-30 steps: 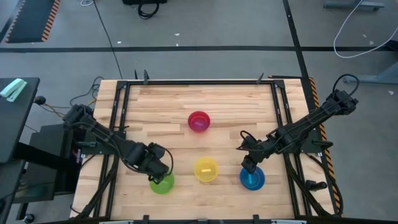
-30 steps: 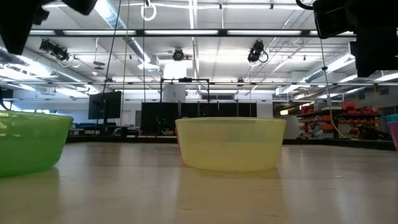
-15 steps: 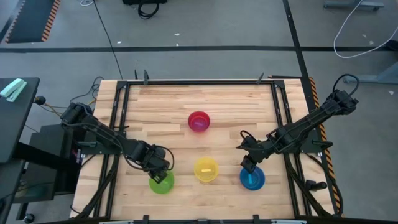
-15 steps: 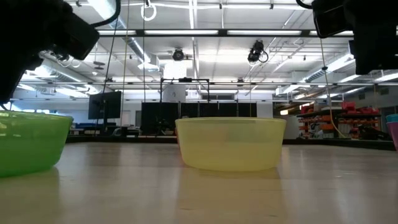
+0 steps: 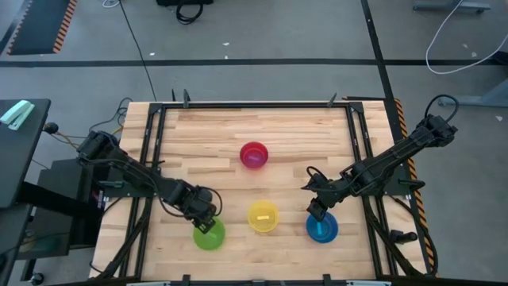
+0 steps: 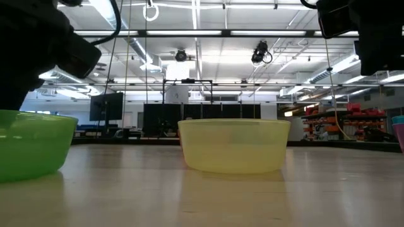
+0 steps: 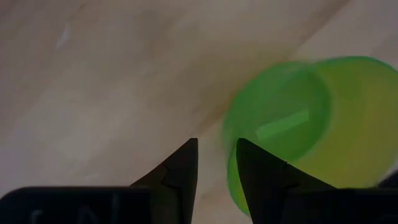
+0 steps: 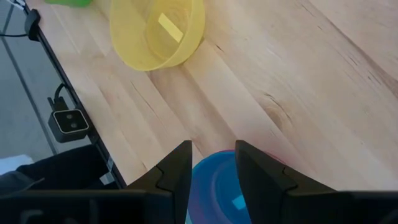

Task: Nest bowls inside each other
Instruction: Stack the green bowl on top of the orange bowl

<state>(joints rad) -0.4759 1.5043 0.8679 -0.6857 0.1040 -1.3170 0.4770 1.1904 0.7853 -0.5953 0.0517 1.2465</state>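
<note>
Since the earlier frames left gripper (image 5: 205,224) drops to the green bowl (image 5: 209,235), fingers narrowly parted astride its near rim, nothing clamped; yellow bowl (image 5: 263,216) sits just beyond, between this arm and right gripper (image 5: 315,211), parted over blue bowl (image 5: 322,228).

Seen from above, four bowls sit on the wooden surface (image 5: 206,143): pink-red bowl (image 5: 254,155) centre, green bowl (image 5: 209,234), yellow bowl (image 5: 263,216) and blue bowl (image 5: 322,228) along the near edge. Left gripper (image 5: 204,222) meets the green rim; right gripper (image 5: 317,210) hangs above the blue.
</note>
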